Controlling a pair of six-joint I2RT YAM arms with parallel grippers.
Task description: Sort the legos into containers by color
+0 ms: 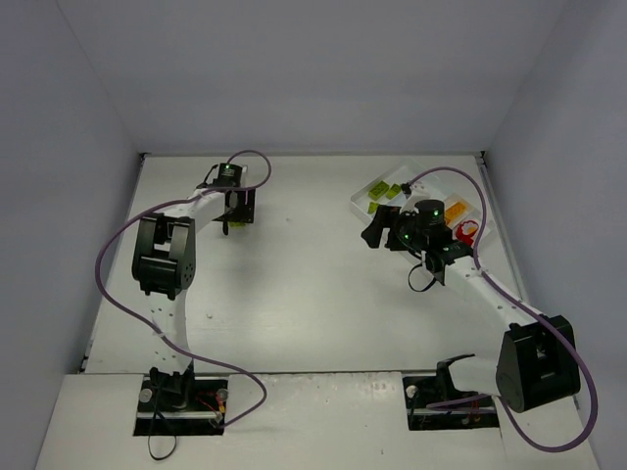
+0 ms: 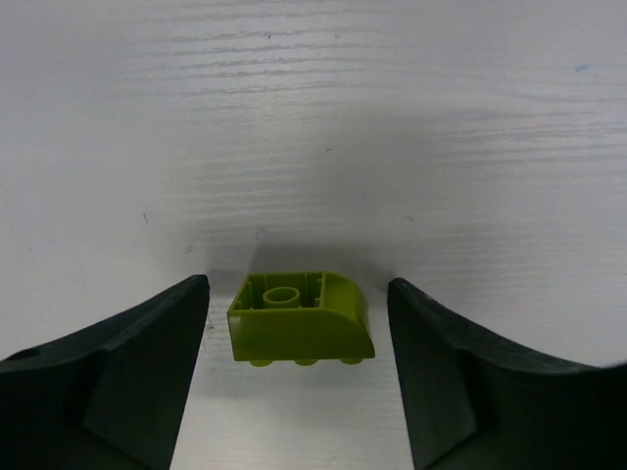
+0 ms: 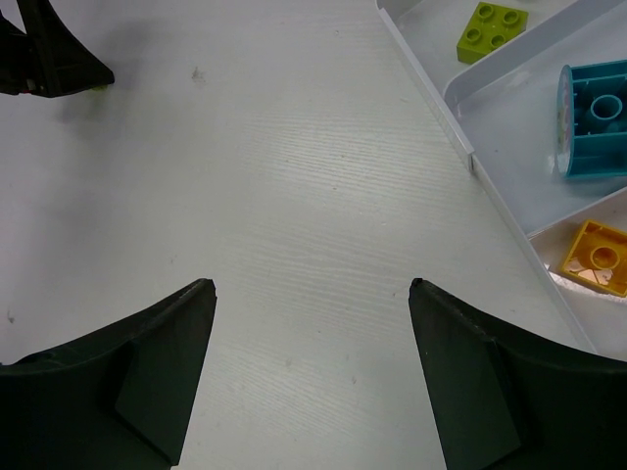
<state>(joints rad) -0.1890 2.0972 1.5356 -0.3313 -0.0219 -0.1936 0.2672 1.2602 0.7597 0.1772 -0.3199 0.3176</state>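
Left hand [image 2: 298, 282] – spread wide, straddling 1 lime lego [image 2: 300, 328].

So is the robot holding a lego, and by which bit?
Nothing is held. The left gripper has open jaws either side of the lime green lego, not touching; the right gripper is open too.

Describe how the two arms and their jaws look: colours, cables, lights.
The left arm and the right arm both have white links joined by bulky black motor housings. A purple cable loops along each from base to wrist, and small green lights glow near the wrists. The jaws are matte, near-black wedges with flat inner faces.
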